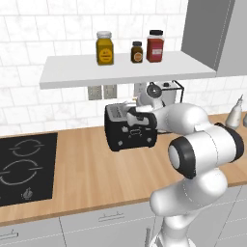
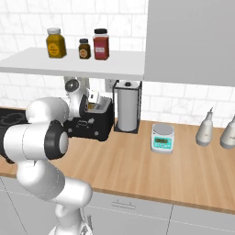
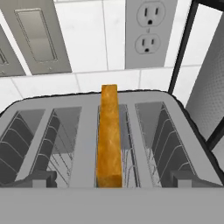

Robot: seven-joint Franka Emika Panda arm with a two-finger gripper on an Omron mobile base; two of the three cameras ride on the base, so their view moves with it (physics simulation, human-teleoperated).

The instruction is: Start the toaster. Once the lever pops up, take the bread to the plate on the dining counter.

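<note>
The black toaster (image 1: 130, 137) stands on the wood worktop against the tiled wall, also seen from the other side as the toaster (image 2: 94, 126). From above, the toaster's (image 3: 87, 144) silvery top shows its slots. The bread (image 3: 108, 135) stands on edge in the third slot from the left, its orange-brown crust sticking up above the top. My gripper (image 3: 113, 179) hovers just over the toaster's front edge, open, with one fingertip on each side of the bread and touching nothing. The gripper (image 1: 137, 118) sits low over the toaster top. The plate and the dining counter are out of view.
A wire paper-towel holder (image 2: 126, 112) stands right beside the toaster. A small scale (image 2: 162, 137) and two bottles (image 2: 204, 127) lie further right. The black hob (image 1: 24, 166) is to the left. A shelf (image 1: 120, 70) with jars hangs overhead; wall sockets (image 3: 151, 30) are behind.
</note>
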